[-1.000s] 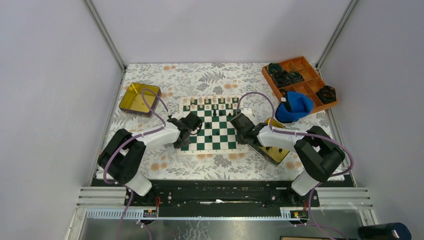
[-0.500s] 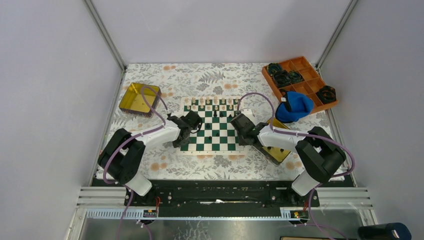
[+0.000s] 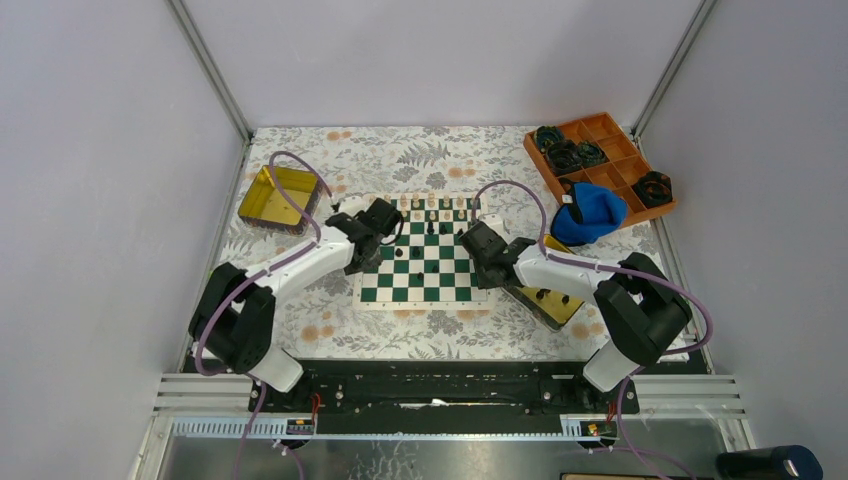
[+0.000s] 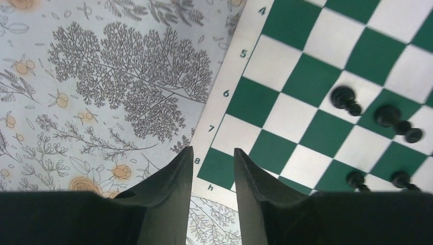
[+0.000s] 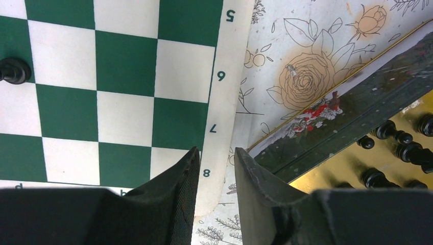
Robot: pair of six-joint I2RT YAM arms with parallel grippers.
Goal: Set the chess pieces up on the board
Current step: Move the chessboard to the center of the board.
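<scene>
Left hand [image 4: 213,151] and right hand [image 5: 216,151] – each narrowly parted, empty – hover over opposite borders of the board [image 3: 430,286].

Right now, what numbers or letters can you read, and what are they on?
"4", "5", "6", "7", "8": white border of the board, left wrist view.
"h": same border, corner.
"5", "6", "7", "8": same border, right wrist view.
Other border letters: cut off, unreadable.

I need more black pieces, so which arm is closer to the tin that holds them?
Right. The right fingers hover over the board's edge, just beside the tin; the left fingers are at the board's opposite edge.
</scene>
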